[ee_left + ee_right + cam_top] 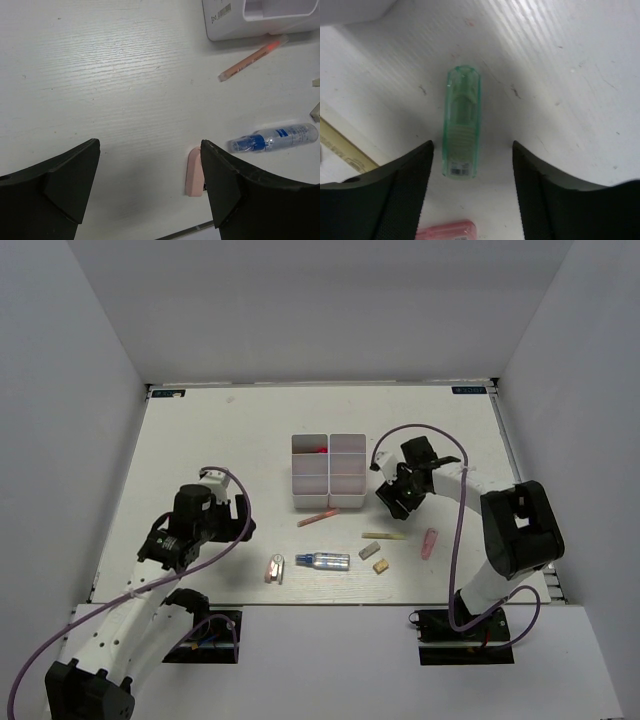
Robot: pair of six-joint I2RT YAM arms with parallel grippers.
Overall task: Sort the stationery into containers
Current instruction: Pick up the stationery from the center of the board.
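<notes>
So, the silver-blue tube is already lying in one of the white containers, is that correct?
Not quite: the silver-blue tube lies on the table, on the robot's side of the white containers, not in one. The top external view shows it.

Two boxes point(328, 472) sit side by side in the middle of the table point(210, 440), with a stick point(317, 518) lying slanted just in front of them. Closer to the arms there's a tube point(322, 560), a small stapler just left of it, and two small erasers point(368, 551) off to its right.
</notes>
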